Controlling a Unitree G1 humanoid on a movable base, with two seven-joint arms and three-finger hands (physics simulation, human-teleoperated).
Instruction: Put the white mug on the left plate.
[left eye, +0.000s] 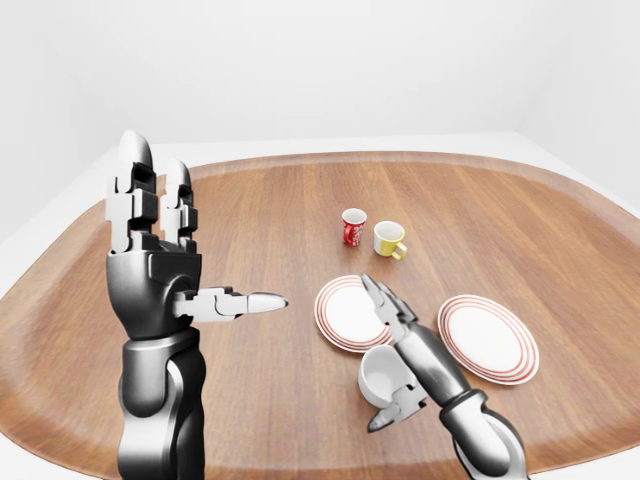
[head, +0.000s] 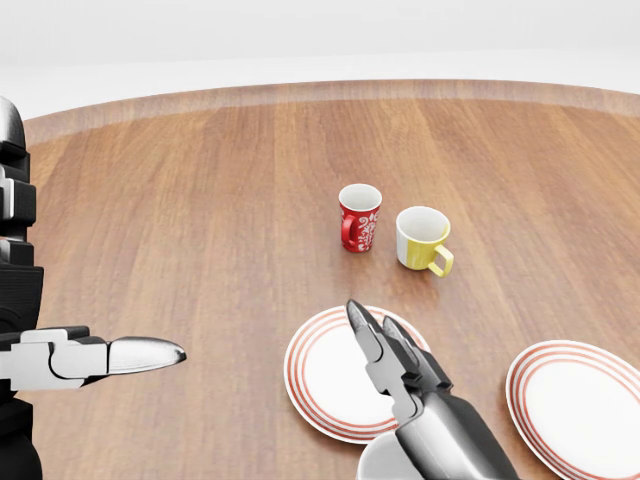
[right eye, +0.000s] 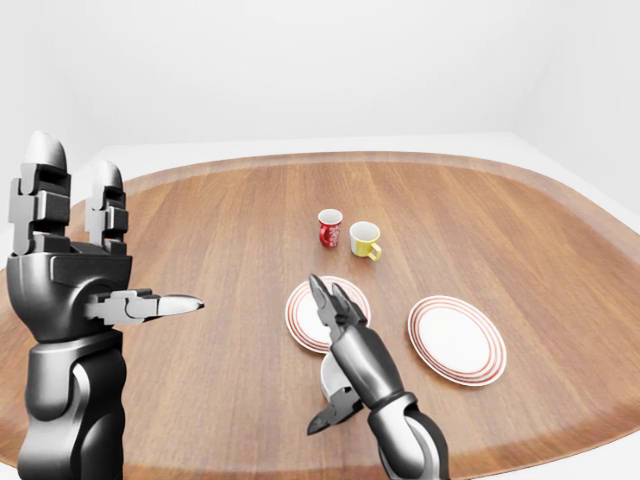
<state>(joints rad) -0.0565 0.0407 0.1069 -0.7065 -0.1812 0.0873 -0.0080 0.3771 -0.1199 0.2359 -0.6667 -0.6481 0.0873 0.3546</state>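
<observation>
— Mug first: where is it in the left-eye view?
— The white mug (left eye: 381, 376) sits on the wooden table (left eye: 250, 220), near the bottom edge, just below the left plate (left eye: 342, 311) and not on it. The right hand (left eye: 392, 345) is right against it: two straight fingers (left eye: 378, 297) reach up over the plate's rim while the thumb (left eye: 398, 409) sticks out under the mug. The fingers are spread, nothing clasped.
— And the other hand?
— The left hand (left eye: 160, 250) is raised at the view's left, well apart from the crockery, fingers upright, thumb pointing right, open and empty. A second striped plate (left eye: 488, 338) lies to the right; a red mug (left eye: 353, 227) and a yellow mug (left eye: 389, 239) stand side by side above the plates.
— Head view?
— Only the white mug's rim shows at the bottom edge, beside the right wrist. The fingertips lie over the left plate.
— Right-eye view?
— The mug is partly hidden behind the right hand; a white sliver shows between the palm and the thumb.
</observation>
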